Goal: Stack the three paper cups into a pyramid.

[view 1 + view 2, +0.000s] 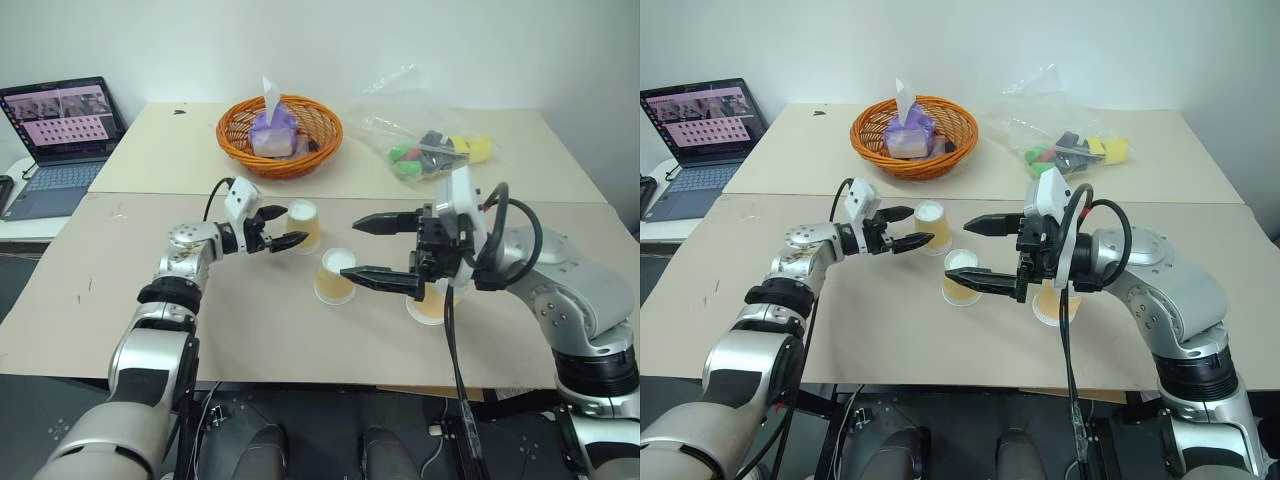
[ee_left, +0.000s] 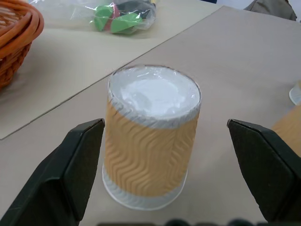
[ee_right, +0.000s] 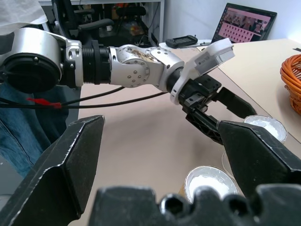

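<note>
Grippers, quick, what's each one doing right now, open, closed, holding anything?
Left gripper: open, one finger on each side of an upside-down paper cup, not gripping it.
Right gripper: open, holding nothing.

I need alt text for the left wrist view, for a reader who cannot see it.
An upside-down paper cup stands on the tan table between the open black fingers of the left gripper. An orange basket and a bag of toys lie beyond.
</note>
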Motion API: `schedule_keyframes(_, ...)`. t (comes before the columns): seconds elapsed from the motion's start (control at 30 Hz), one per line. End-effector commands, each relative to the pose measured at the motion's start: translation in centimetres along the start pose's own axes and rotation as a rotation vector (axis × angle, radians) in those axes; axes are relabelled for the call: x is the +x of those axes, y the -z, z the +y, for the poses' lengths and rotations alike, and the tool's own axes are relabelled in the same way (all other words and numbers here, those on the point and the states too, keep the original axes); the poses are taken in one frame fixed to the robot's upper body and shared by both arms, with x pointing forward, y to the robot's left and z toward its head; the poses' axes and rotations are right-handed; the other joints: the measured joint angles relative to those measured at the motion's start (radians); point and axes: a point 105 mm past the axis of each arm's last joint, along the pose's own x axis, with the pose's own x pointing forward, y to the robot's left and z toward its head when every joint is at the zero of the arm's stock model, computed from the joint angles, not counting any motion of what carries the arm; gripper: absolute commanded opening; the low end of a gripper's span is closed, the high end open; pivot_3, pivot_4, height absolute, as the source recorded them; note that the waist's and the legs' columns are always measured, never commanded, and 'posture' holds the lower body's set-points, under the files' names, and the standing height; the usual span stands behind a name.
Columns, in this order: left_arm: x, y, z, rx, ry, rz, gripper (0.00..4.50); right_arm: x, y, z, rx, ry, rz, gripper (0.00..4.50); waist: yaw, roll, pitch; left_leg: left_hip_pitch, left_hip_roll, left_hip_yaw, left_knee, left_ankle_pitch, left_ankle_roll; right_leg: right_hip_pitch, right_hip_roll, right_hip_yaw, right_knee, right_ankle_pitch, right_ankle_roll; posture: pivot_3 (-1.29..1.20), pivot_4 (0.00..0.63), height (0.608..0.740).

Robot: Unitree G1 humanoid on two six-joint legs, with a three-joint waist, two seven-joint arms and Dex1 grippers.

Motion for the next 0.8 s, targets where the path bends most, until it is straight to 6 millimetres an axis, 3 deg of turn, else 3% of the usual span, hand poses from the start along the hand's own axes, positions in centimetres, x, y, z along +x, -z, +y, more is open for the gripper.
schedule_keyframes(0.03, 0.7, -1.9, 0.4, 0.049, -0.01, -0.035, 4.47, -0.4, -1.5, 0.3, -0.063, 0.006, -0.04, 4.5, -0.002, 0.0, 0.0, 0.0, 0.0, 0.0, 0.0, 0.0, 0.0, 0.0, 0.0, 0.0, 0.0, 0.0, 0.0, 0.0, 0.15, 0.74)
schedule_keyframes(0.5, 1.7, -2.3, 0.3, 0.059, -0.024, -0.045, 4.47, -0.6, -1.5, 0.4, -0.068, 0.017, -0.039, 4.5, -0.001, 0.0, 0.0, 0.0, 0.0, 0.0, 0.0, 0.0, 0.0, 0.0, 0.0, 0.0, 0.0, 0.0, 0.0, 0.0, 0.15, 0.74)
schedule_keyframes(0.6, 1.6, -2.4, 0.5, 0.053, -0.033, -0.056, 3.8, -0.6, -1.4, 0.3, -0.066, 0.017, -0.036, 4.5, -0.001, 0.0, 0.0, 0.0, 0.0, 0.0, 0.0, 0.0, 0.0, 0.0, 0.0, 0.0, 0.0, 0.0, 0.0, 0.0, 0.15, 0.74)
schedule_keyframes(0.7, 1.5, -2.4, 0.5, 0.052, -0.033, -0.057, 2.65, -0.6, -1.3, 0.3, -0.064, 0.017, -0.034, 4.5, -0.001, 0.0, 0.0, 0.0, 0.0, 0.0, 0.0, 0.0, 0.0, 0.0, 0.0, 0.0, 0.0, 0.0, 0.0, 0.0, 0.15, 0.74)
schedule_keyframes(0.8, 1.5, -2.3, 0.5, 0.054, -0.033, -0.055, 2.52, -0.5, -1.3, 0.3, -0.063, 0.015, -0.033, 4.5, -0.001, 0.0, 0.0, 0.0, 0.0, 0.0, 0.0, 0.0, 0.0, 0.0, 0.0, 0.0, 0.0, 0.0, 0.0, 0.0, 0.15, 0.74)
